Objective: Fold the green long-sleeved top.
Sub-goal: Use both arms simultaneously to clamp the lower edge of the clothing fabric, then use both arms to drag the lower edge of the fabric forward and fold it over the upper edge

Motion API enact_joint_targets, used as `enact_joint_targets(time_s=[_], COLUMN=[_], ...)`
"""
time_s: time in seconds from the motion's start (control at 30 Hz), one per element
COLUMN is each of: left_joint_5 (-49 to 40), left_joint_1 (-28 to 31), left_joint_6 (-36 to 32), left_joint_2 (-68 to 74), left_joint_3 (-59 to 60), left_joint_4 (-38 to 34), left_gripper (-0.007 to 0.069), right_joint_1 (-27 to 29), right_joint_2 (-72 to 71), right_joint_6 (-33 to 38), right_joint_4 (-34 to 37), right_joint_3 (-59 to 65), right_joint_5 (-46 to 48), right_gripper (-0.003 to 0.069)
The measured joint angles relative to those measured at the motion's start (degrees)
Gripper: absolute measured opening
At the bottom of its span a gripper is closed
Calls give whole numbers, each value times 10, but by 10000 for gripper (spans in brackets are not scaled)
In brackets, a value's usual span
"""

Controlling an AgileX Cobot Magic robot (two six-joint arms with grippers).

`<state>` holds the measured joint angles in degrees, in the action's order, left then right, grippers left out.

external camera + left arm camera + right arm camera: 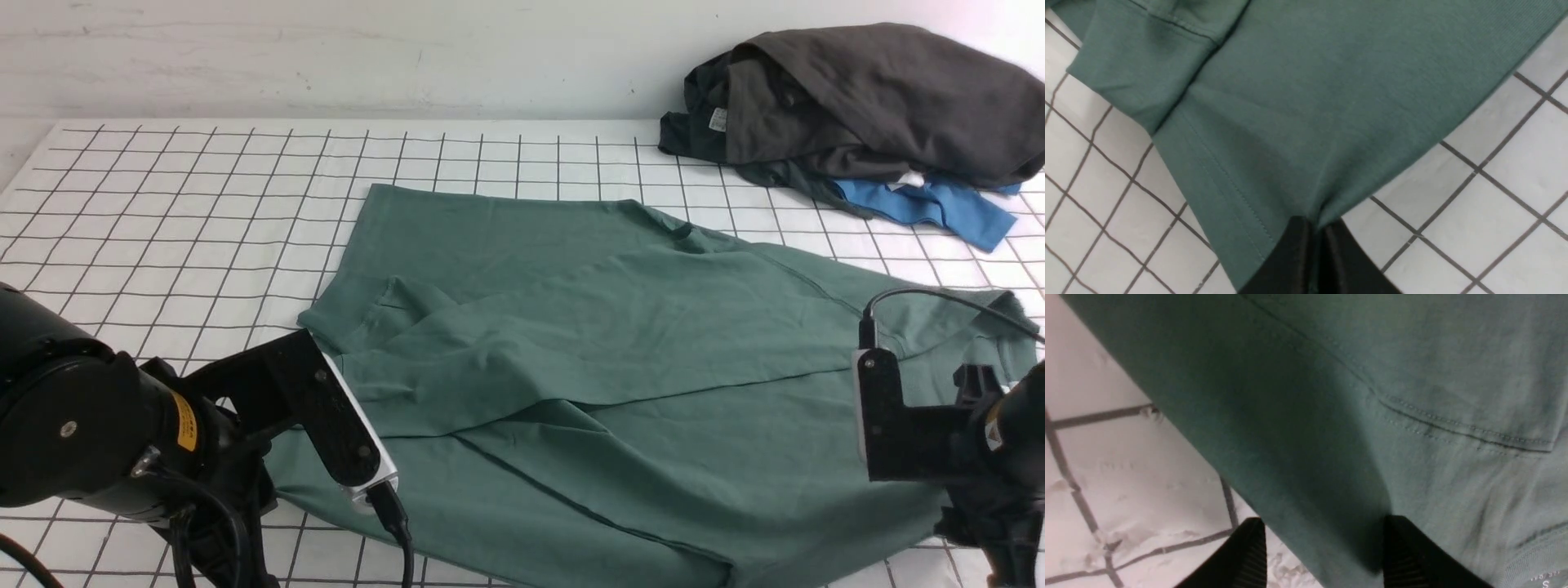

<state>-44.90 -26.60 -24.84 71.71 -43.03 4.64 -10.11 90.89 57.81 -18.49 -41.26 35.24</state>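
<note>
The green long-sleeved top (620, 343) lies spread across the gridded table, with one part folded over its middle. My left arm (82, 425) is at the top's near left edge. In the left wrist view my left gripper (1314, 232) is shut on a pinched edge of the green top (1298, 102), beside a stitched hem. My right arm (922, 433) is at the top's near right side. In the right wrist view my right gripper (1327, 555) is open, its two fingers either side of the green top's (1372, 396) edge. In the front view both sets of fingertips are hidden.
A pile of dark grey-brown garments (857, 98) with a bright blue garment (939, 204) under it lies at the back right. The white gridded table cover (163, 204) shows to the left of the top. A wall runs along the far edge.
</note>
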Motion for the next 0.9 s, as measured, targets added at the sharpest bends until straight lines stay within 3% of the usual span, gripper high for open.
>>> enact_joint_targets(time_s=[0.2, 0.3, 0.33, 0.37, 0.4, 0.47, 0.8, 0.9], left_joint_5=[0, 0, 0, -2, -3, -6, 7, 47], left_joint_1=[0, 0, 0, 1, 1, 11, 137, 163], left_joint_6=[0, 8, 9, 20, 22, 42, 141, 148], left_joint_2=[0, 0, 0, 0, 0, 3, 139, 273], left_joint_3=[0, 0, 0, -5, -8, -32, -281, -436], left_joint_4=[-2, -17, -19, -27, -29, -39, -46, -46], left_gripper=[3, 3, 3, 3, 3, 3, 3, 3], right_joint_1=[0, 0, 0, 0, 0, 0, 39, 64], right_joint_2=[15, 12, 11, 2, 0, -13, 38, 117], right_joint_6=[-2, -18, -20, -49, -53, -92, -189, -199], right_joint_4=[-5, 10, 10, 36, 38, 51, 53, 97], right_joint_3=[-1, -6, -7, -16, -17, -37, -236, -342], right_joint_5=[-10, -14, -14, -12, -12, -5, 18, 21], right_gripper=[337, 195, 195, 81, 81, 12, -3, -3])
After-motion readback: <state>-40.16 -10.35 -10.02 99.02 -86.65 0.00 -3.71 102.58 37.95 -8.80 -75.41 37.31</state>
